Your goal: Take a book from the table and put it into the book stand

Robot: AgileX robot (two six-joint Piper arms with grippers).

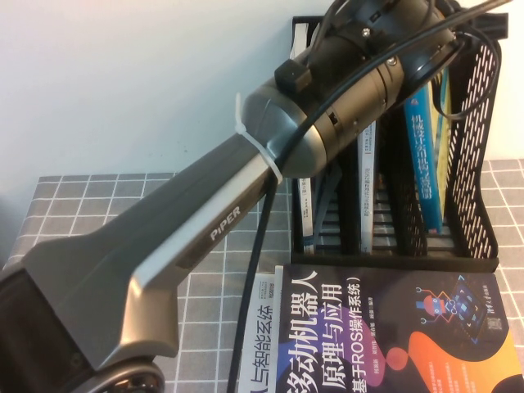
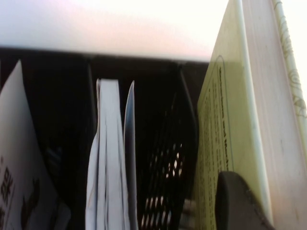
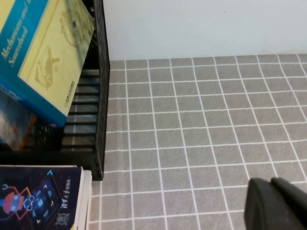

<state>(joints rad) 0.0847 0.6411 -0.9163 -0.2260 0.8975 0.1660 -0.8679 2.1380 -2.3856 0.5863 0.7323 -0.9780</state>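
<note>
The book (image 1: 422, 155), pale yellow-green with a blue spine, stands tilted in the right compartment of the black book stand (image 1: 479, 188). It also shows in the right wrist view (image 3: 48, 52), leaning inside the stand (image 3: 101, 96) with its lower corner above the floor. My left arm reaches up over the stand's top. My left gripper (image 2: 271, 211) is shut on the book (image 2: 225, 124), and one dark finger (image 2: 237, 203) presses its cover. My right gripper (image 3: 276, 203) is shut and empty, high over the grey grid table (image 3: 201, 120), to the right of the stand.
White books (image 1: 366, 196) stand in the stand's middle compartment (image 2: 108, 158), and another stands in the left one (image 1: 304, 205). A dark purple-and-orange robot book (image 1: 393, 336) lies in front of the stand on a white book (image 1: 262, 344). The left arm (image 1: 205, 229) crosses the table.
</note>
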